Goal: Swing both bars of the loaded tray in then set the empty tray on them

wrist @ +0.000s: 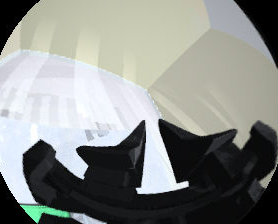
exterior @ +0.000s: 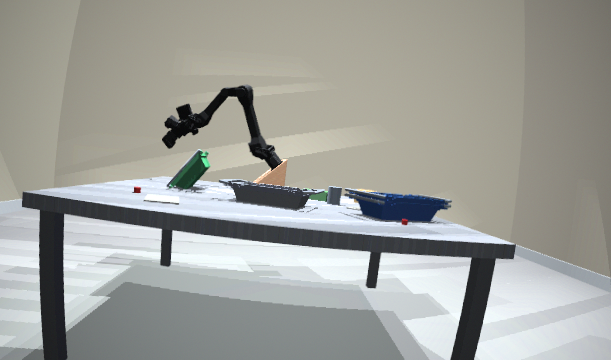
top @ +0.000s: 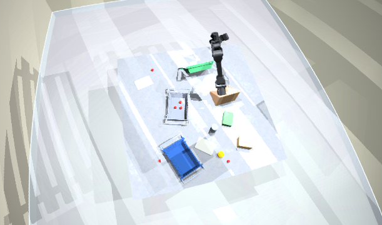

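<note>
Top view: bright, tabletop (top: 140,125) (exterior: 265,220) partly washed out to white, pale streaks and grey shadow patches across it. Exterior: broad dark shadow under the tabletop, beige wall softly lit. Wrist: round picture, black corners, dark hand (wrist: 151,121) low on detail. Small things blocky.
</note>
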`<state>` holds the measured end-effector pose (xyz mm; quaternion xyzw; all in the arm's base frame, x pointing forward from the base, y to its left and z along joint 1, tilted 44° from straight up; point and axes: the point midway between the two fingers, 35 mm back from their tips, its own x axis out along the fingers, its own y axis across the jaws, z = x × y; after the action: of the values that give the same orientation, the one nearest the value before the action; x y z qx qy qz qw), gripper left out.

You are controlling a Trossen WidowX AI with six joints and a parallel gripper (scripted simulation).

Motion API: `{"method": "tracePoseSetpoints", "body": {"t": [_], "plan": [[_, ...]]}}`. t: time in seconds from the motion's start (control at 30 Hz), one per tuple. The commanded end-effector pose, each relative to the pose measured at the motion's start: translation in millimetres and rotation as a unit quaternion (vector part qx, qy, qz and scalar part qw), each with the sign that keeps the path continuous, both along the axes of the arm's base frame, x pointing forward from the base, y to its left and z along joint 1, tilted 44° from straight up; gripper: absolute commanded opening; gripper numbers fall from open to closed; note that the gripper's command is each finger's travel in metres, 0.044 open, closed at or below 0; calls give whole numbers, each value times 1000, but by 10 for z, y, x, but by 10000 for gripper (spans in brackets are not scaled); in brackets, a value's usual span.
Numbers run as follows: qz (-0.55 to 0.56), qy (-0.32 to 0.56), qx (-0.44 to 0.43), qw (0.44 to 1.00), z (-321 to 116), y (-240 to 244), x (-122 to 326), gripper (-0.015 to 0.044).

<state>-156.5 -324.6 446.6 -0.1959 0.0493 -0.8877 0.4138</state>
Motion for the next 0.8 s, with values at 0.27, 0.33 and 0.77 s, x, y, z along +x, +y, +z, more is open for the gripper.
{"method": "tracePoseSetpoints", "body": {"t": [0.27,0.33,0.77], "plan": [[203,-72,123,969,-555,-747,1559,90],[240,-72,145,957,-649,-785,1882,90],[444,-35,301,843,-1367,-318,3923,90]]}}
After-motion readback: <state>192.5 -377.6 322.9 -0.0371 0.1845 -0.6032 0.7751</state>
